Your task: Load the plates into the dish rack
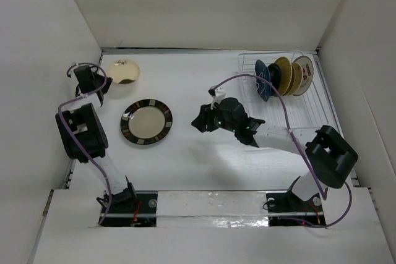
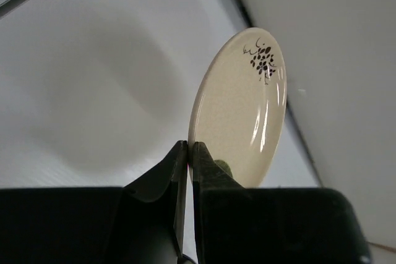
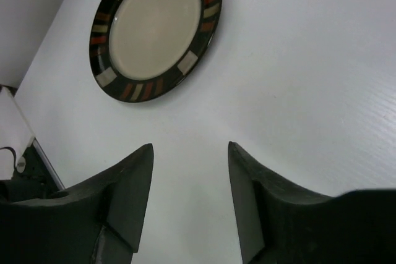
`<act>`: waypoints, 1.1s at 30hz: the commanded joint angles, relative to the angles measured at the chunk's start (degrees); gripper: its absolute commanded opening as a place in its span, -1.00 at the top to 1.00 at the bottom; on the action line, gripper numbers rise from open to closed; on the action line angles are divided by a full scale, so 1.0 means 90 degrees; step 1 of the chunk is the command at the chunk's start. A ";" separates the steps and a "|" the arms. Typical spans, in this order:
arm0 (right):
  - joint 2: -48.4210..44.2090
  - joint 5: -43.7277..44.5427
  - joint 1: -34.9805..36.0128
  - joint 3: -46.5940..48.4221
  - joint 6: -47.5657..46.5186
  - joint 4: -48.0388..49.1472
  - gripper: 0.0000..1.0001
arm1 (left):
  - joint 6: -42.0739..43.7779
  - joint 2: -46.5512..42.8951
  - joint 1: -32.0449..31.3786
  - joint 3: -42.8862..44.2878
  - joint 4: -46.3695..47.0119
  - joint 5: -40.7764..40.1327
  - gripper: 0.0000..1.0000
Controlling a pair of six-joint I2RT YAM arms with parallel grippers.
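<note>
White walls close in a white table (image 1: 198, 91) on three sides, with both arms bolted at its near edge. At the far left, close to the back wall, the left gripper (image 2: 189, 148) has its fingers pressed together with only a sliver of gap, clamped on the near rim of the cream floral plate (image 2: 238, 109). From the left wrist view the plate stands tilted up on edge, its dark sprig motif near the far rim.

Near the middle of the table the right gripper (image 3: 190, 149) hangs over bare surface, its fingers well apart with nothing between them. The dark-rimmed plate (image 3: 154, 29) (black band with red, orange and pale blocks around a cream centre) lies flat ahead of it, apart from both grippers.

At the far right corner sits the dish rack (image 1: 312, 106), a white wire frame. Standing upright among its tines at the far end are a blue plate (image 1: 264, 83), yellow-gold plates (image 1: 283, 73) and a white plate with red marks (image 1: 304, 73), close together in a row.
</note>
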 commanded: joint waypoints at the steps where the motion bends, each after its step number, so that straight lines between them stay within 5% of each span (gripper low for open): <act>1: -0.0494 0.0012 0.0005 -0.0055 -0.0154 0.0358 0.27 | -0.0040 -0.1458 0.0025 -0.0224 0.1135 0.0550 1.00; 3: -0.0593 0.0002 0.0005 -0.0065 -0.0193 0.0339 0.64 | -0.0292 -0.2051 0.0025 -0.0459 0.1427 0.0746 1.00; 5: -0.0758 -0.0017 0.0005 -0.0016 -0.0202 0.0280 0.75 | -0.0440 -0.2434 0.0025 -0.0810 0.1536 0.1010 1.00; 7: -0.0895 -0.0105 0.0005 0.0072 -0.0154 0.0231 0.66 | -0.0655 -0.3030 0.0025 -0.1288 0.1683 0.1322 1.00; 10: -0.1227 -0.0290 0.0005 0.0189 0.0041 0.0280 -0.08 | -0.0772 -0.3938 -0.0139 -0.2009 0.1771 0.1547 1.00; 11: -0.1354 -0.0320 -0.0053 0.0238 0.0138 0.0289 -0.48 | -0.0782 -0.4191 -0.0209 -0.2177 0.1742 0.1606 1.00; 14: -0.1433 -0.0456 -0.0054 0.0550 0.0217 0.0202 -0.83 | -0.0879 -0.5110 -0.0336 -0.2900 0.1693 0.2006 1.00; 21: -0.1326 -0.0563 -0.0307 0.1097 0.0286 0.0172 -0.99 | -0.0734 -0.7296 -0.0395 -0.4034 0.1041 0.2875 1.00; 33: -0.0593 -0.1765 -0.0318 0.1665 -0.0124 0.0152 -0.99 | 0.0145 -0.8706 -0.0571 -0.4610 -0.0387 0.3345 1.00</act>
